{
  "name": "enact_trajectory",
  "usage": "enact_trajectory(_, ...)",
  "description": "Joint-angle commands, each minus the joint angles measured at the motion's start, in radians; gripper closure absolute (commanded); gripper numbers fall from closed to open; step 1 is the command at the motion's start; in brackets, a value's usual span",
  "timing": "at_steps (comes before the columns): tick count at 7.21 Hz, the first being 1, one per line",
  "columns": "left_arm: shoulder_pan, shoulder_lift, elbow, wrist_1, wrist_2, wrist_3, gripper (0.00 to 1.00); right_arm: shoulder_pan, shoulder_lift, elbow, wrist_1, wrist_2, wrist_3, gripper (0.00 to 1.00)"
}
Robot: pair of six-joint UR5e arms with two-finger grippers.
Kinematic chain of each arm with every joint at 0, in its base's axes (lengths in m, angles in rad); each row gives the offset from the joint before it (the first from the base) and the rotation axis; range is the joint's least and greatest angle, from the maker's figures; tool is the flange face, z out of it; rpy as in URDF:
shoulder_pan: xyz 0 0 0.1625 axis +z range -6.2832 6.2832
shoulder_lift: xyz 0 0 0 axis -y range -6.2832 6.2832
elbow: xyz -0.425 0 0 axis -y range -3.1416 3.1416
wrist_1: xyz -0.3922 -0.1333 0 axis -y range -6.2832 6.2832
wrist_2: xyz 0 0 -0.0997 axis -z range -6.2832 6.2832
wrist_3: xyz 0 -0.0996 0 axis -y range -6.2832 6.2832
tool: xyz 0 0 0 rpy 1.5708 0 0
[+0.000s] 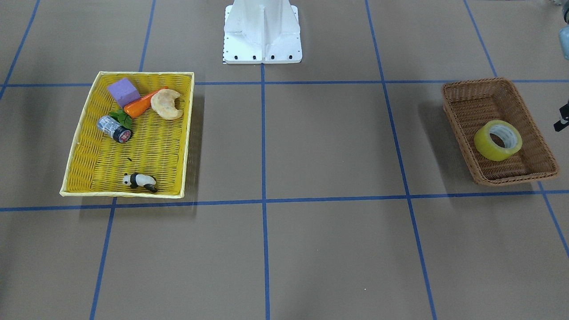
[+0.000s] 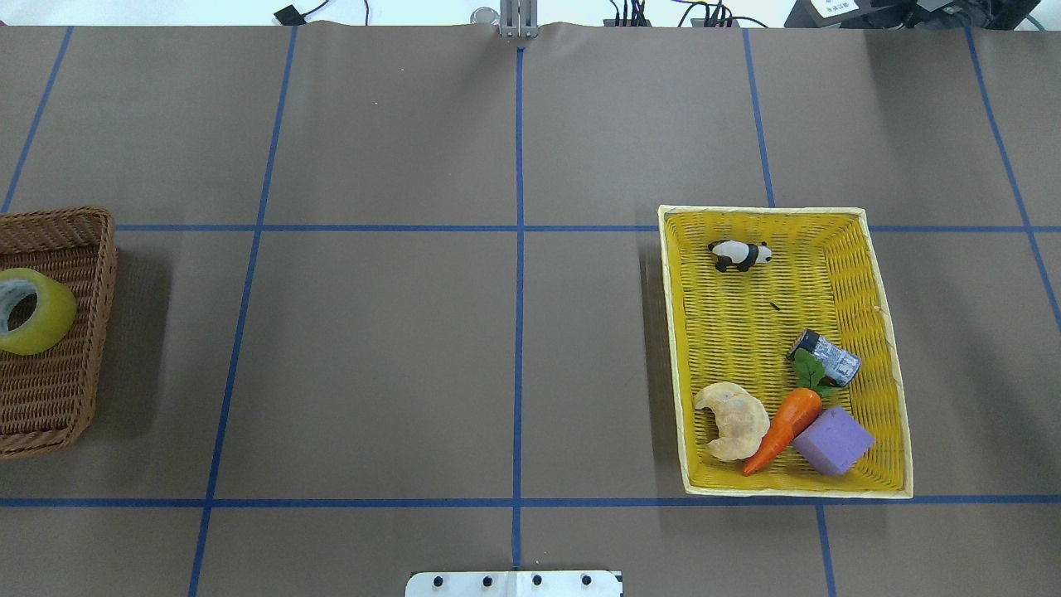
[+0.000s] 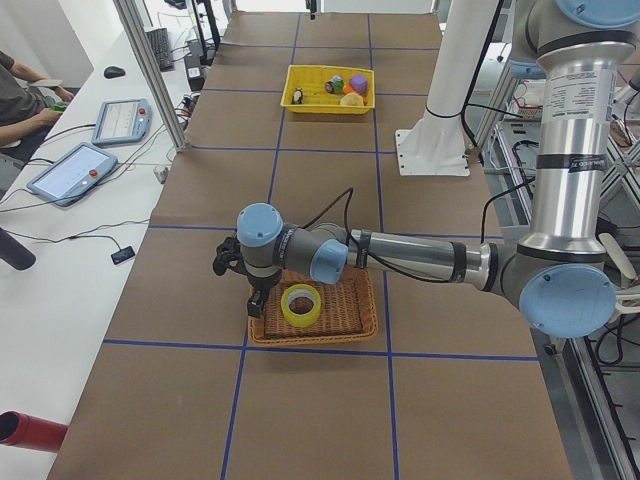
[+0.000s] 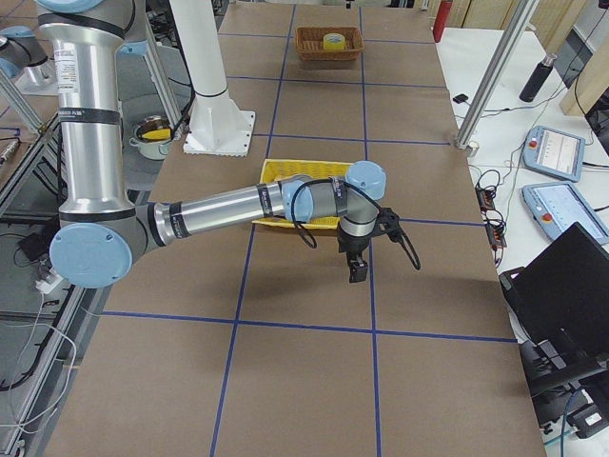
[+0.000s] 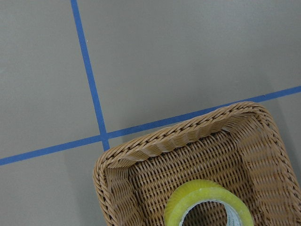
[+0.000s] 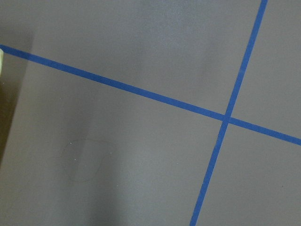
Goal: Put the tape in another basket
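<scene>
The yellow tape roll (image 1: pixel 498 140) lies flat inside the brown wicker basket (image 1: pixel 471 98), and shows in the overhead view (image 2: pixel 29 311) and the left wrist view (image 5: pixel 209 207). My left gripper (image 3: pixel 255 305) hangs just outside that basket's (image 3: pixel 360 320) rim, beside the tape (image 3: pixel 301 305); I cannot tell if it is open or shut. My right gripper (image 4: pixel 357 271) hangs over bare table beside the yellow basket (image 4: pixel 285 171); I cannot tell its state. Neither gripper holds anything that I can see.
The yellow woven tray-basket (image 1: pixel 84 146) holds a purple block (image 1: pixel 123 92), a carrot (image 1: pixel 140 104), a croissant (image 1: pixel 166 104), a small grey cylinder (image 1: pixel 113 128) and a panda figure (image 1: pixel 141 181). The white robot base (image 1: pixel 262 31) stands between the baskets.
</scene>
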Motion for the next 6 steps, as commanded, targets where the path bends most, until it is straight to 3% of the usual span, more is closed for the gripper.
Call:
enact_trajectory(1, 0.000, 0.000, -0.005, -0.001, 0.000, 0.000, 0.02, 0.000, 0.000, 0.000, 0.000, 0.000, 0.000, 0.00)
enact_trajectory(6, 0.000, 0.002, -0.032, 0.004, 0.000, 0.000, 0.02, 0.000, 0.000, 0.002, 0.000, 0.003, 0.000, 0.00)
